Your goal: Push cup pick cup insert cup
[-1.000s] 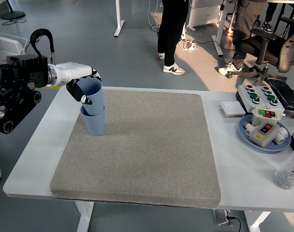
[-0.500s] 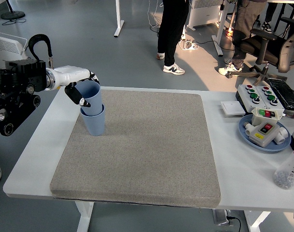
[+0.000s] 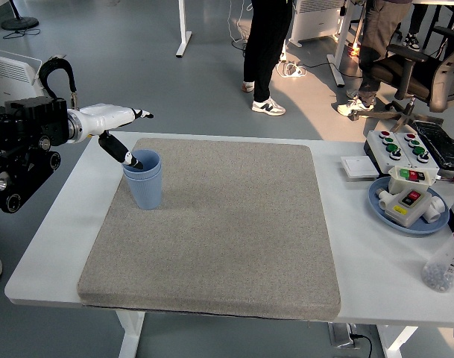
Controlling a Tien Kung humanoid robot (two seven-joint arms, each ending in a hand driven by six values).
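Two blue cups (image 3: pixel 144 180) stand nested, one fully inside the other, upright near the far left corner of the grey mat (image 3: pixel 219 224). My left hand (image 3: pixel 130 134) hovers just left of and above the cups' rim, fingers spread, holding nothing. One finger points to the right and the thumb (image 3: pixel 124 155) hangs down close to the rim. The right arm is out of sight.
A blue plate (image 3: pixel 405 212) with a button box sits at the right, beside a control panel (image 3: pixel 405 149) and a clear bottle (image 3: pixel 444 265). People stand on the floor beyond the table, and an office chair (image 3: pixel 420 67) is at the far right.
The upper cup, held high in the lower cup a second ago, has dropped fully into it. My left hand has let go and opened.
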